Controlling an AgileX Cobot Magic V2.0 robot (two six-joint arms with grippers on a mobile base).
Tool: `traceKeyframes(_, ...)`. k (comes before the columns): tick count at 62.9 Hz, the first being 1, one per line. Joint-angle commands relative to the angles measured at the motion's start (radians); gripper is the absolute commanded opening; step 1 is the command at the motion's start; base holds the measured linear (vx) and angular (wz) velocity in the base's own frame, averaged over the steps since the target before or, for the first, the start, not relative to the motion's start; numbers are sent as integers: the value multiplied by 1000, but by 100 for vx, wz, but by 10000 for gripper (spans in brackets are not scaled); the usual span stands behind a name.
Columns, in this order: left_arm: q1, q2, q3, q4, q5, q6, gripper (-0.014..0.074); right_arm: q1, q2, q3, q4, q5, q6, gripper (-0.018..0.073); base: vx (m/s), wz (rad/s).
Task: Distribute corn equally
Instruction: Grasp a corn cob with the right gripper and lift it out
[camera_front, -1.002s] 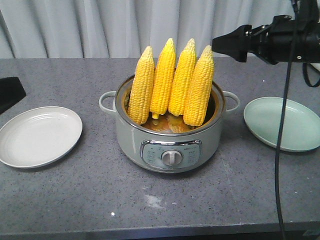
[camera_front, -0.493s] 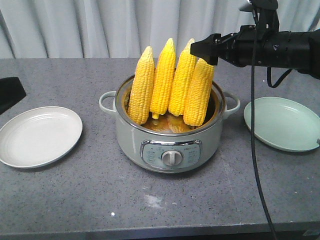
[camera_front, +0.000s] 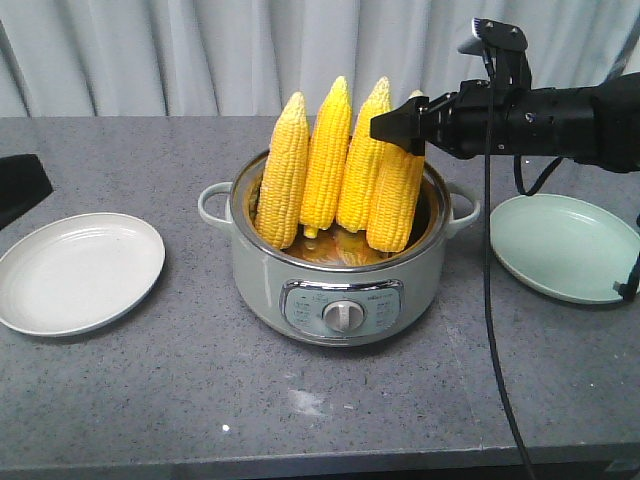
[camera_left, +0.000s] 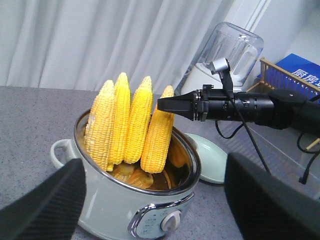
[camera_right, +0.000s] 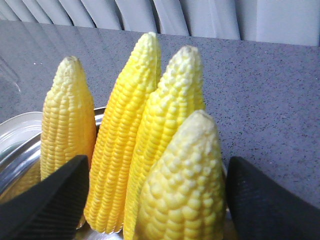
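Observation:
Several yellow corn cobs (camera_front: 340, 160) stand upright, tips up, in a pale green cooker pot (camera_front: 340, 290) at mid-table. My right gripper (camera_front: 398, 126) reaches in from the right at the top of the rightmost cob (camera_front: 398, 195). In the right wrist view that cob (camera_right: 185, 190) sits between the wide-apart fingers (camera_right: 50, 205), touching neither, so the right gripper (camera_right: 157, 167) is open. My left gripper (camera_left: 155, 160) is open and holds nothing, facing the pot (camera_left: 115, 205) from the left. A dark part of the left arm (camera_front: 20, 185) shows at the left edge.
A white plate (camera_front: 80, 270) lies left of the pot and a pale green plate (camera_front: 565, 245) lies to its right. The right arm's black cable (camera_front: 490, 300) hangs down in front. A blender (camera_left: 227, 55) and a rack with a blue box (camera_left: 295, 75) stand behind.
My right gripper has moved left and slightly down, from beside the pot to around the upper part of the rightmost cob. The cobs, plates and left arm have not moved.

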Motion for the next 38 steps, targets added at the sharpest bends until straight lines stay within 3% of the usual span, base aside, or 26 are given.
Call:
traceKeyframes(1, 0, 2, -34, -53, -21, 4, 559, -3, -52, -33, 39, 15, -7, 467, 0, 0)
traceKeyframes(30, 0, 2, -34, -53, -21, 4, 559, -5, -90, -34, 35, 71, -8, -10, 0, 0)
traceKeyframes(38, 0, 2, -34, -53, -22, 4, 559, -6, -187, -49, 46, 27, -12, -11, 0, 0)
